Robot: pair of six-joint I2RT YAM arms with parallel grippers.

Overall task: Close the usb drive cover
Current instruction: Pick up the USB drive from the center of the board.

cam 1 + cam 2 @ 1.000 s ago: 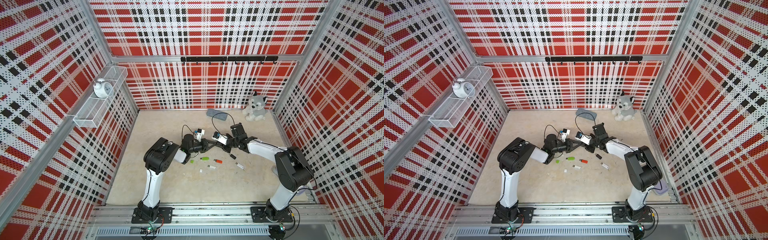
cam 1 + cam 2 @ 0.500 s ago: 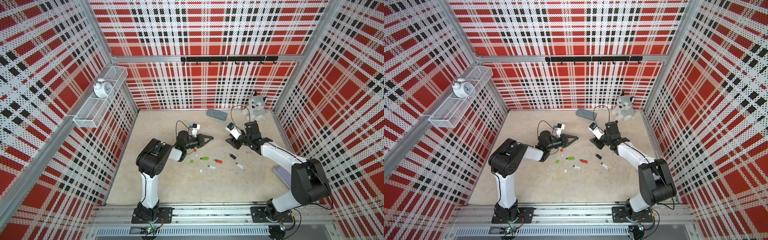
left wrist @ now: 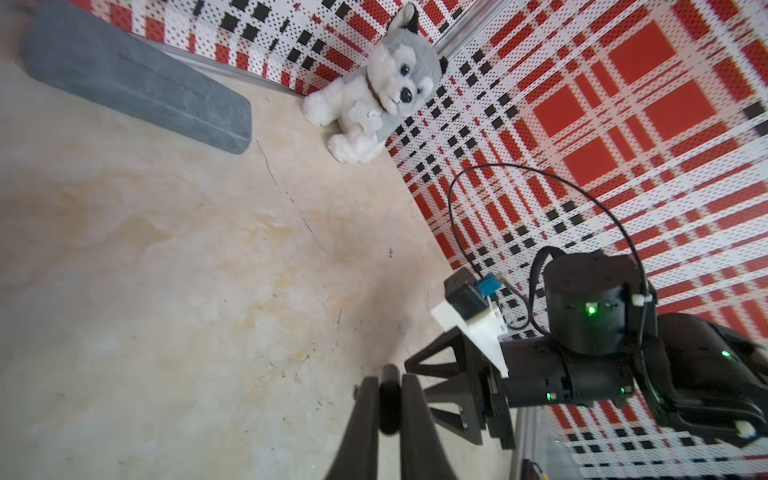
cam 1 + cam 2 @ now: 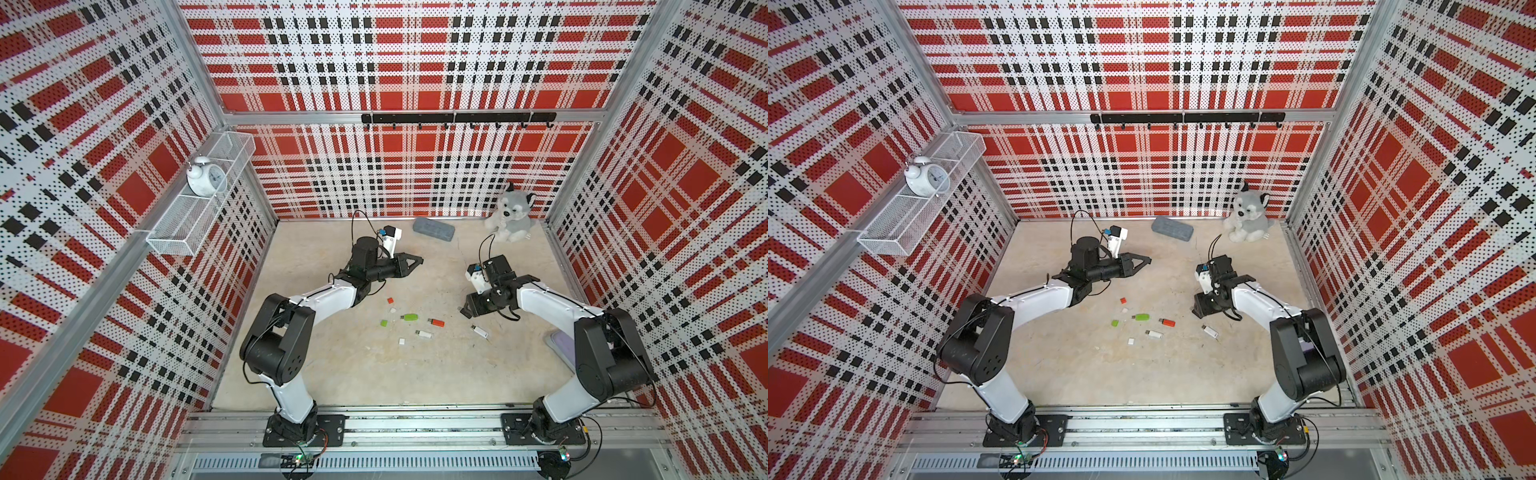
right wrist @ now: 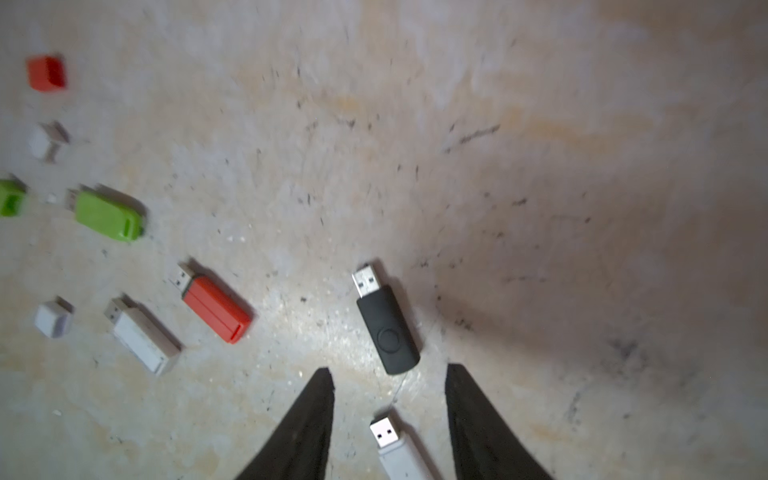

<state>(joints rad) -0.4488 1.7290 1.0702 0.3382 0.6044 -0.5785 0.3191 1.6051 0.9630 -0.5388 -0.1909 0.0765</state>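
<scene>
Right fingers point(image 5: 303, 428) opened and drew away from left fingers point(image 3: 365, 415).

Plush husky point(image 4: 510, 214) sits near a grey case point(image 4: 433, 229); alarm clock point(image 4: 204, 176) stands in a wire basket point(image 4: 171, 246).

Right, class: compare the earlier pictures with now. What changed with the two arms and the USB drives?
A second ago the grippers met mid-table; they have since parted, each toward its own side. The left gripper is shut on a small black piece. The right gripper has opened and tipped down toward the black USB drive. The loose drives and caps on the table have not moved.
</scene>
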